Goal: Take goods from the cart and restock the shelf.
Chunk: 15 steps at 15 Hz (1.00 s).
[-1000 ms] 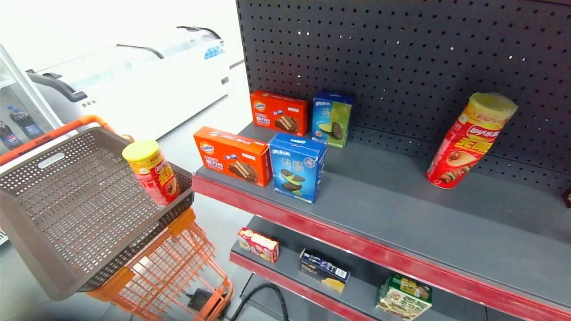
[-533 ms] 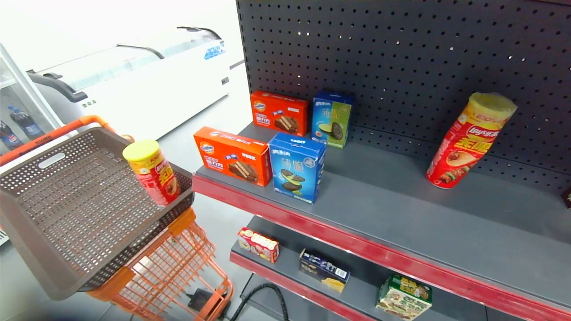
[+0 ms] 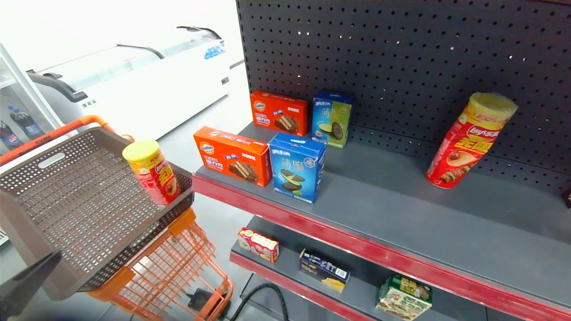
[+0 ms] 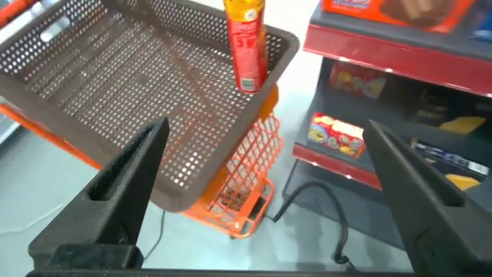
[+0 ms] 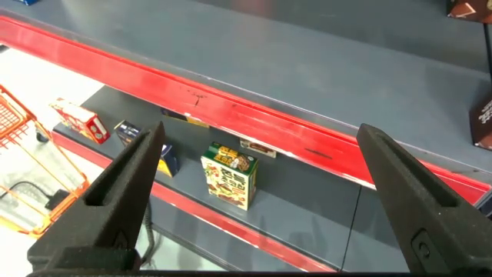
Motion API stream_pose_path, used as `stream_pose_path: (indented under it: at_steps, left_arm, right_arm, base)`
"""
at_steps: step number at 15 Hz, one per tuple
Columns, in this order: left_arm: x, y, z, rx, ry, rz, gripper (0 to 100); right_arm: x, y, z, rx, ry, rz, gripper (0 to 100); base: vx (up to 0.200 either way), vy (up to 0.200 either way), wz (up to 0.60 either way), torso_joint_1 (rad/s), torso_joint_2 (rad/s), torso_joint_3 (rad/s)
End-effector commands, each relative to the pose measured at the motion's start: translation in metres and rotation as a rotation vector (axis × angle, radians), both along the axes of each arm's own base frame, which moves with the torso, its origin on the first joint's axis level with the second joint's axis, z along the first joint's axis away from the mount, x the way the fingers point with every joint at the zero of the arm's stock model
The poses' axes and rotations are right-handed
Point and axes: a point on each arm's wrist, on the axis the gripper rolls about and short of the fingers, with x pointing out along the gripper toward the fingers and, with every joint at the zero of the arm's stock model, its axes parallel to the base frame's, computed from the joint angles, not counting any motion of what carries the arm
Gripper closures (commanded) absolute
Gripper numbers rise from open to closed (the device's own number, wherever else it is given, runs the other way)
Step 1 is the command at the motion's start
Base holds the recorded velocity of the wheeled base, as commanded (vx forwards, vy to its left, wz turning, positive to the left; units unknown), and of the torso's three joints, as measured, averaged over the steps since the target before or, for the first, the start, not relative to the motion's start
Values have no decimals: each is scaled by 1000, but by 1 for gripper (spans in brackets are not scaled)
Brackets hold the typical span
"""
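Chip can (image 3: 151,171) upright in cart basket (image 3: 67,200) (L hand (image 4: 267,129) spread).

White chest freezer (image 3: 147,84) in background, black cable (image 3: 267,285) on floor

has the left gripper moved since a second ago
Yes. The left gripper has risen: one of its fingers now pokes into the head view at the lower left, beside the near corner of the cart's grey basket, which has stayed put.
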Motion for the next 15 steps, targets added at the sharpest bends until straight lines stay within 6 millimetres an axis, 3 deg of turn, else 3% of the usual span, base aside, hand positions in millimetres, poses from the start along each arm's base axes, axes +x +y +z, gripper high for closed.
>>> stream_pose_path:
  at_steps: [1, 5, 6, 8, 12, 15]
  left_arm:
    - [61, 20, -10, -9, 144, 72, 0]
    - [127, 28, -29, 19, 165, 39, 0]
    - [156, 31, -33, 20, 132, 30, 0]
    - [189, 31, -33, 25, 99, 8, 0]
    - [231, 36, -42, 30, 27, 9, 0]
    - [253, 23, -59, -37, -32, -30, 0]
  right_arm:
    - [0, 0, 0, 0, 1, 0, 0]
    - [0, 0, 0, 0, 1, 0, 0]
    - [0, 0, 0, 2, 1, 0, 0]
    - [0, 0, 0, 0, 1, 0, 0]
    - [0, 0, 0, 0, 1, 0, 0]
    - [0, 0, 0, 0, 1, 1, 0]
  base:
    - [0, 0, 0, 0, 0, 0]
    - [0, 0, 0, 0, 0, 0]
    - [0, 0, 0, 0, 0, 0]
    - [0, 0, 0, 0, 0, 0]
    - [0, 0, 0, 0, 0, 0]
    - [0, 0, 0, 0, 0, 0]
